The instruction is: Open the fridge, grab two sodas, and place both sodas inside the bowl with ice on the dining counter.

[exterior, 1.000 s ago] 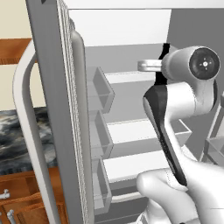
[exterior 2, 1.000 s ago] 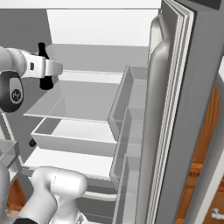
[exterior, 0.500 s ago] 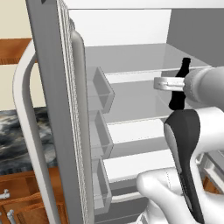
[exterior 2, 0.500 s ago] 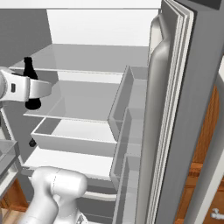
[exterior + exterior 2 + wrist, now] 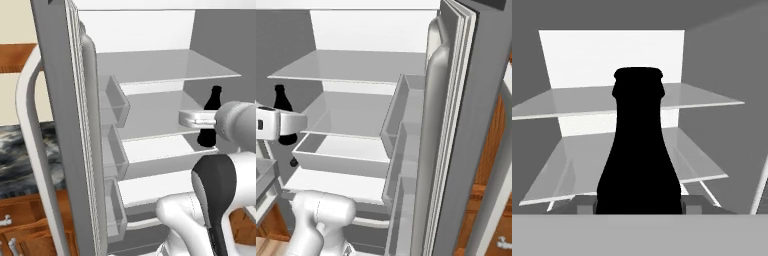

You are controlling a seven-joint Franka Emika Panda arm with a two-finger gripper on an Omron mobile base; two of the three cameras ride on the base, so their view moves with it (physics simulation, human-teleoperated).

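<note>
the tool (image 5: 204, 119) is clamped around a black soda bottle (image 5: 210, 122), holding it upright. it's right in front of the open fridge (image 5: 371, 75), by the middle shelf (image 5: 150, 117).

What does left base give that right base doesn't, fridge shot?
Left base alone: the marbled countertop and wooden cabinets beyond the open left door, plus the arm's dark-jointed wrist. Right base alone: the open right door with its bins. Both: the fridge's white shelves, and the pincer shut on an upright black soda.
</note>
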